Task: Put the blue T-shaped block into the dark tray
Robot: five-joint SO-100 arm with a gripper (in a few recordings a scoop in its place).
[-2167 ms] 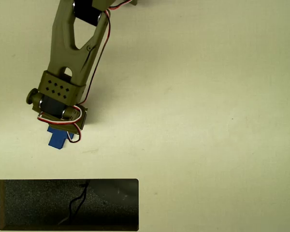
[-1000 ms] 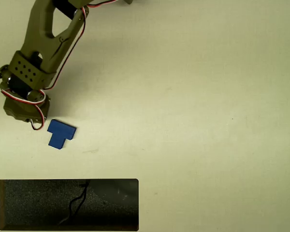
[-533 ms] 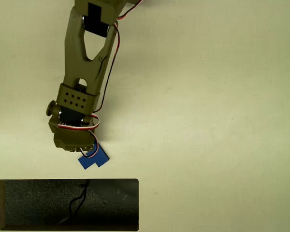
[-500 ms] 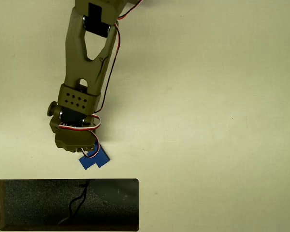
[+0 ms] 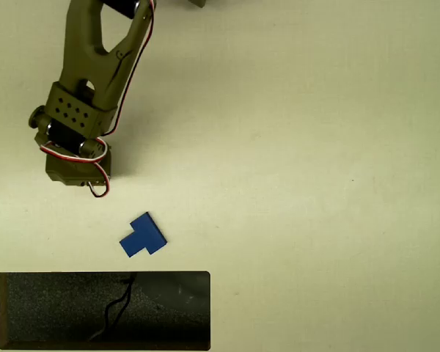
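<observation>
matte cream table (image 5: 315,183) | flat blue t-block (image 5: 143,236) beside speckled black tray (image 5: 59,312) | fingers (image 5: 77,176) state unclear

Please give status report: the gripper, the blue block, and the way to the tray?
Gripper up-left of the block, apart from it, fingers hidden under the wrist. Blue T-shaped block flat on table, just above dark tray, not inside. Nothing between them.

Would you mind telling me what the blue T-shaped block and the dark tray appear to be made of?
The blue T-shaped block looks like rigid plastic or painted wood: uniform bright blue, matte, with crisp flat edges; the overhead view cannot settle which. The dark tray seems to have a foam-like black floor, speckled and dull, with smoother bevelled edges and a thin squiggly mark that may be a crack.
</observation>
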